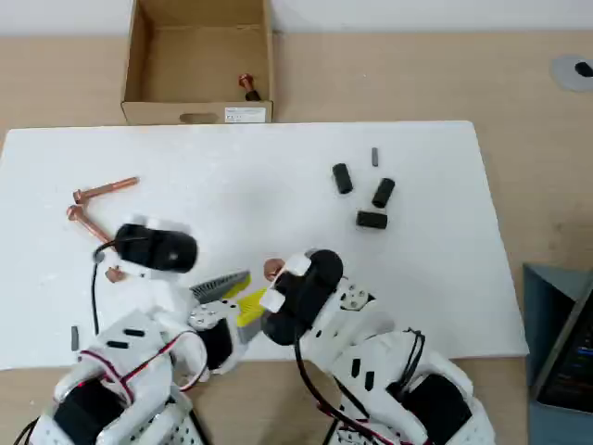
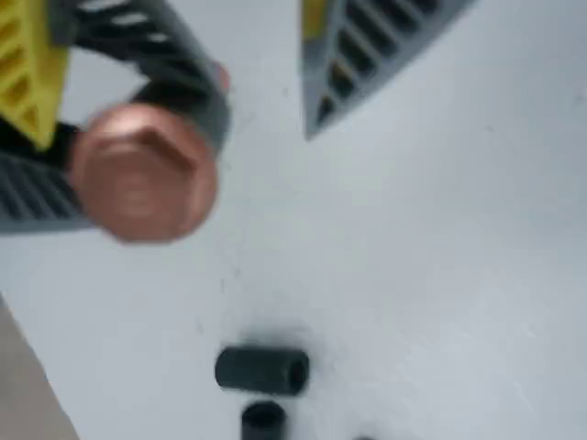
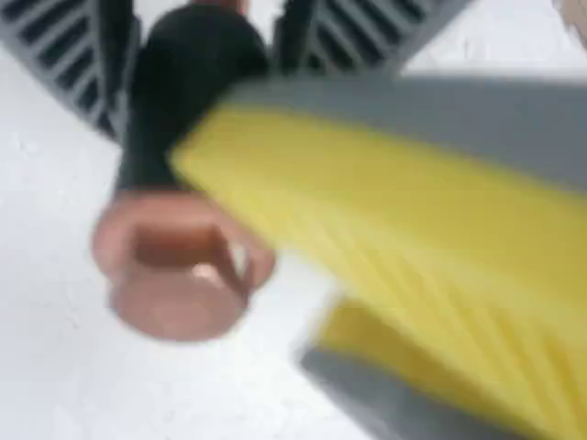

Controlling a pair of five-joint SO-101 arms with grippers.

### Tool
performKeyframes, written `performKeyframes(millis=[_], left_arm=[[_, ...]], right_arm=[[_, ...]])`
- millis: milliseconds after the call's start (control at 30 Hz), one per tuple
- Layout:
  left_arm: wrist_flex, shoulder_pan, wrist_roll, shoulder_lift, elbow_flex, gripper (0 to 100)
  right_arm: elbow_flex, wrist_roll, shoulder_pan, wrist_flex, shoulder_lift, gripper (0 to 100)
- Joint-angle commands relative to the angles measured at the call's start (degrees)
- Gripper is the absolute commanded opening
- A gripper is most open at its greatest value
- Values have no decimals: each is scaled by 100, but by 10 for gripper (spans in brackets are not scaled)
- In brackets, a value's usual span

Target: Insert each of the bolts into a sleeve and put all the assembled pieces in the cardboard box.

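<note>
"Right wrist view is showing a bolt (image 3: 174,275) sitting through a sleeve (image 3: 188,101), its head turned toward the camera. Who is holding it?"

"The right gripper (image 3: 202,64) is clenching the sleeve between its ribbed fingers (image 3: 55,46). From above, the pair is sitting over the mat (image 1: 278,185) near its front edge, between the two arms."

"And the left gripper (image 1: 248,292)?"

"It is lying right against that sleeve, with its yellow part crossing in front of it. I cannot tell whether it is gripping or released."

"Where are the other pieces lying?"

"Three loose sleeves are lying close together on the mat's far right part: one (image 1: 342,178), a second (image 1: 383,192) and a third (image 1: 372,220). Three bare bolts are lying at the mat's left side. Two of them (image 1: 107,188) (image 1: 83,222) have their heads near each other, and another (image 1: 114,273) is showing just beside the left arm."

"Is anything sitting in the box (image 1: 134,65)?"

"One assembled piece (image 1: 247,86) is lying inside, by the wall facing the mat, toward the right. The box itself is standing on the table (image 1: 537,139) at the mat's far edge."
</note>
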Motion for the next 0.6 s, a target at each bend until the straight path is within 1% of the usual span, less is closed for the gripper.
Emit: performKeyframes(millis=[0, 67, 100, 233, 333, 467, 567], left_arm=[[149, -211, -114, 13, -677, 191], [220, -352, -316, 4, -923, 180], [229, -440, -404, -4, -1046, 159], [185, -958, -844, -22, -1336, 2], [185, -1398, -1152, -22, -1319, 14], [211, -2048, -1407, -22, -1090, 2], [220, -2549, -1574, -22, -633, 2]], right_arm=[[-154, 9, -40, -149, -796, 9], [-154, 9, -22, -149, -796, 9], [-154, 0, -22, -149, -796, 9], [-145, 0, -13, -149, -796, 9], [-145, -9, 40, -149, -796, 9], [-136, -158, 620, -149, -752, 9], [-145, -255, 1007, -149, -699, 9]])
